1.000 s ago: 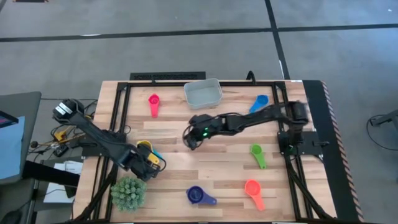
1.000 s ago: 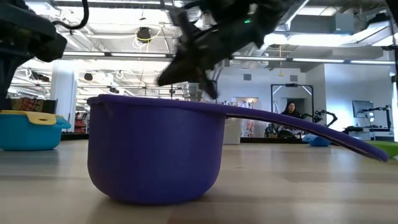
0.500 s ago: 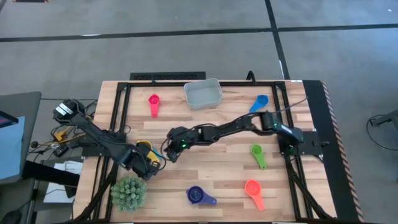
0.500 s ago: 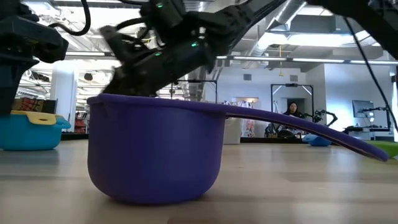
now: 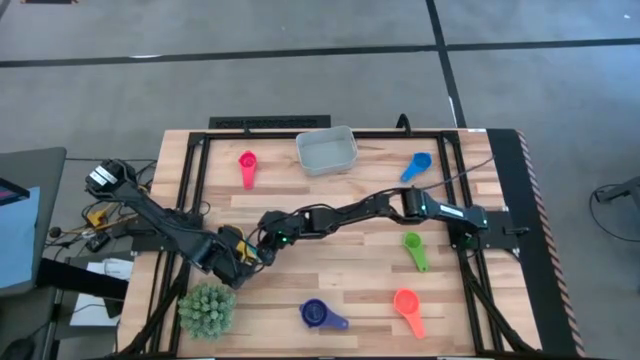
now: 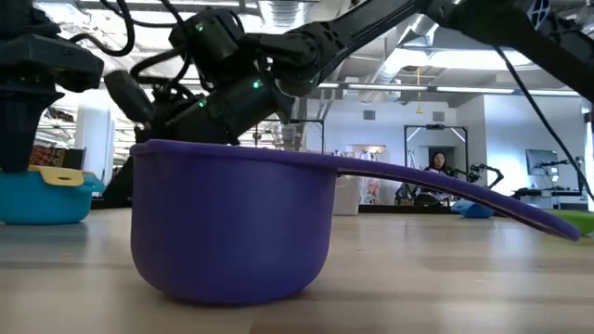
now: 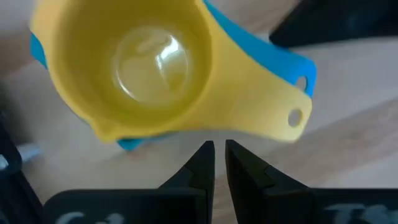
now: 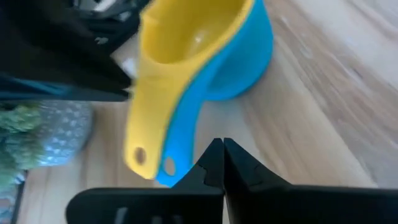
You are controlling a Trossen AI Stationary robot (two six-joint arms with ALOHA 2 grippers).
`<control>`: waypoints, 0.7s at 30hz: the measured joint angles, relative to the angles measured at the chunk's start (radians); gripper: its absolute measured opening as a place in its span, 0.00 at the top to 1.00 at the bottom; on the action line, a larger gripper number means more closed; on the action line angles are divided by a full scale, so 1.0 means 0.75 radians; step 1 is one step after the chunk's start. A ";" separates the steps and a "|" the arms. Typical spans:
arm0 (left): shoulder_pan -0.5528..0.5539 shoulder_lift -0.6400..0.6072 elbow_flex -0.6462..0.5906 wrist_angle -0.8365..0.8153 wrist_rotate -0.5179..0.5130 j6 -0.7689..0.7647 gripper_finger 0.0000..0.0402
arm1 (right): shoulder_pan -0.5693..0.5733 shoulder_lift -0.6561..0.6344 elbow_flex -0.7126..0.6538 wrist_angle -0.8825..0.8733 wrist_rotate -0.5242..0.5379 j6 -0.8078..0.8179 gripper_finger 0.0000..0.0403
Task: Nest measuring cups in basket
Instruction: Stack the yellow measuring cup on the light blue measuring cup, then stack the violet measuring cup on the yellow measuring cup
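With fingers clenched and empty, the right gripper (image 8: 217,152) should spread before gripping the handles of the yellow cup (image 8: 180,56) nested in the light blue cup (image 8: 239,62), while the left gripper (image 7: 219,155) beside that stack is nearly closed, grasping nothing.

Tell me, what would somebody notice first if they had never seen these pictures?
Probably the two dark arms meeting at the table's front left, where the left gripper and right gripper, both shut and empty, crowd around a yellow cup nested in a light blue cup. Next, the colourful scoops scattered around the wood, like the orange cup at the front right. The spiky green plant sits in the front-left corner.
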 joint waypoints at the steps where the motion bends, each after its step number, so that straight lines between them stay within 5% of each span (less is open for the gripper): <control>1: 0.000 0.000 0.000 -0.001 -0.020 0.002 0.93 | 0.000 -0.002 0.002 0.002 0.000 -0.003 0.96; 11: 0.045 0.000 0.000 0.015 -0.065 0.086 0.93 | 0.003 -0.002 0.000 -0.020 -0.045 -0.009 0.97; 21: 0.034 -0.057 0.082 -0.042 0.001 0.120 0.93 | -0.013 -0.130 0.000 -0.354 0.016 -0.180 0.91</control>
